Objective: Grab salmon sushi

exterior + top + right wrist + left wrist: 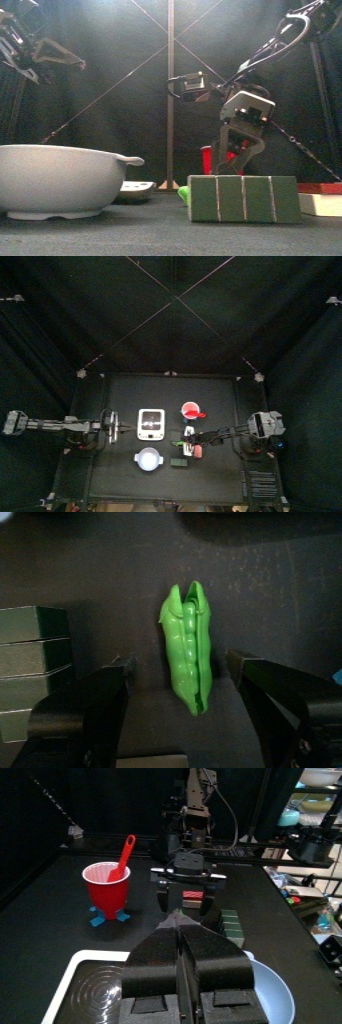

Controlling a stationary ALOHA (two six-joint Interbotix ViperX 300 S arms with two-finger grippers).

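right tool [181, 662] | wide open astride pea pod [185, 622] | salmon sushi [198, 453] just beside

glossy plastic pea pod [187, 647], matt blk table [267, 572], shiny red plastic cup [107, 886]

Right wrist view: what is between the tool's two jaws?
A green pea pod lies between the open right tool's jaws; the right wrist view shows it.
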